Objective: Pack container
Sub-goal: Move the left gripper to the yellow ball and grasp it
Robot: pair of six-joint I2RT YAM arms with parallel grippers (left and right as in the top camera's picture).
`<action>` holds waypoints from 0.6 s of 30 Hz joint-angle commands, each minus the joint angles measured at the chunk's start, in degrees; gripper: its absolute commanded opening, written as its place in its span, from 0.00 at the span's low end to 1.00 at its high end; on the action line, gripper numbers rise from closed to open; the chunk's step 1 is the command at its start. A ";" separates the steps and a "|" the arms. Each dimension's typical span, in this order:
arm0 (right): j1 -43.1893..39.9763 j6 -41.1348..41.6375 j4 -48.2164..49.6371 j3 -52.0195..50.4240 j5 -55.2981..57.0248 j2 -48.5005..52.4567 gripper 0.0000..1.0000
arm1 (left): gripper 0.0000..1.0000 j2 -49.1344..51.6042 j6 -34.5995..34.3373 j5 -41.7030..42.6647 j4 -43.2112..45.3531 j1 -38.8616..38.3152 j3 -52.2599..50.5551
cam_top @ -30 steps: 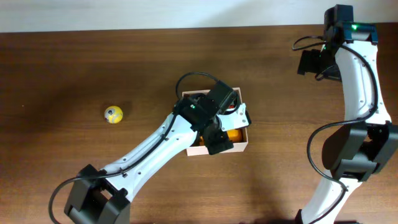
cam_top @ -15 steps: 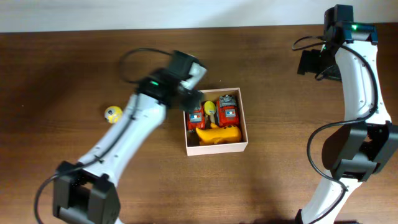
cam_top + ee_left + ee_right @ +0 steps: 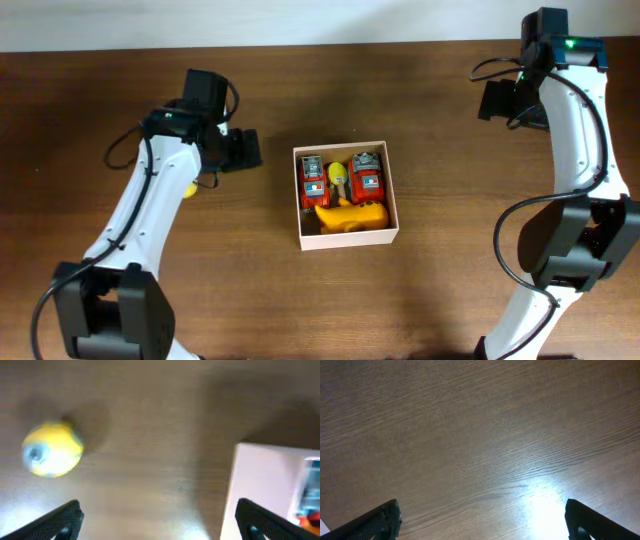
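Container (image 3: 350,238) sits near mid tabletop (image 3: 440,290), square to the overhead view, white walls, open top. Inside: two red toys side by side along the far half, one at left (image 3: 314,182) and one at right (image 3: 367,175), w/ a small yellow piece (image 3: 337,175) between them; an orange-yellow toy (image 3: 352,215) lies along the near wall. What the toys are exactly: too small to tell. Left end effector (image 3: 240,152) is off to the left of the container, apart from it, spread wide w/ nothing in it. Left wrist view is blurred, both fingertips (image 3: 70,516) at the bottom corners, bare wood between; the container's white wall is at right. Yellow ball (image 3: 52,449) lies on the tabletop at upper left of that view; from overhead it's mostly hidden under the left arm. Right end effector (image 3: 497,100) is at the far right, well apart from the container, also spread wide and empty; right wrist view shows only wood grain and glare between its fingertips (image 3: 387,517).
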 commanded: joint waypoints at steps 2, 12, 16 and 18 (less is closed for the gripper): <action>0.15 0.22 0.13 -0.22 -0.09 0.22 0.99 | 0.99 1.81 -13.88 -6.56 -5.44 4.00 0.72; 0.15 0.22 0.13 -0.22 -0.11 0.22 0.99 | 0.99 6.60 -13.79 -7.89 -6.54 6.67 0.68; 0.15 0.22 0.13 -0.22 -0.09 0.22 0.99 | 0.99 9.44 -13.81 -10.21 -6.49 6.64 0.63; 0.15 0.22 0.13 -0.22 -0.09 0.22 0.99 | 0.99 10.58 -13.81 -11.56 -6.08 6.75 0.63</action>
